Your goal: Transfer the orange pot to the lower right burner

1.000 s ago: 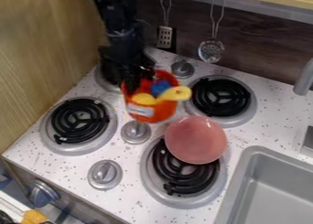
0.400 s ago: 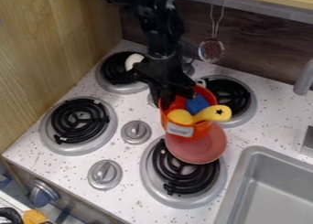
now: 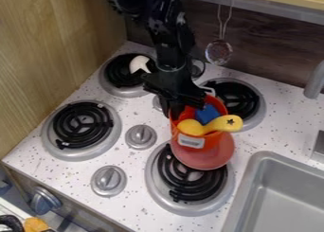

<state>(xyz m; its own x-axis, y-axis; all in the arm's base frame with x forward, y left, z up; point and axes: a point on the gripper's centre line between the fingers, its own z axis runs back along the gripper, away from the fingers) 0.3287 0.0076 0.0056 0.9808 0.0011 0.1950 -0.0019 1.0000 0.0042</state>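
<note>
The black gripper [image 3: 176, 103] hangs above the middle of the stove and is shut on the left rim of the orange pot [image 3: 195, 140]. In the pot are a blue object [image 3: 206, 113] and a yellow spoon-like object [image 3: 205, 127] whose end sticks out over the right rim. The pot is in front of the upper part of a pink bowl [image 3: 214, 160]; whether the two touch I cannot tell. That bowl lies on the upper part of the lower right burner [image 3: 184, 186], covering some of its coil.
Three other burners surround the knobs: upper right [image 3: 241, 101], upper left [image 3: 120, 74] with a white object [image 3: 140, 64] on it, and lower left [image 3: 83, 125]. A grey sink [image 3: 278, 193] is at the right. Skimmer [image 3: 219, 50] hangs behind.
The gripper and the orange pot have moved right and toward the camera, from left of the pink bowl to over its upper part. The white object on the upper left burner has come into view.
</note>
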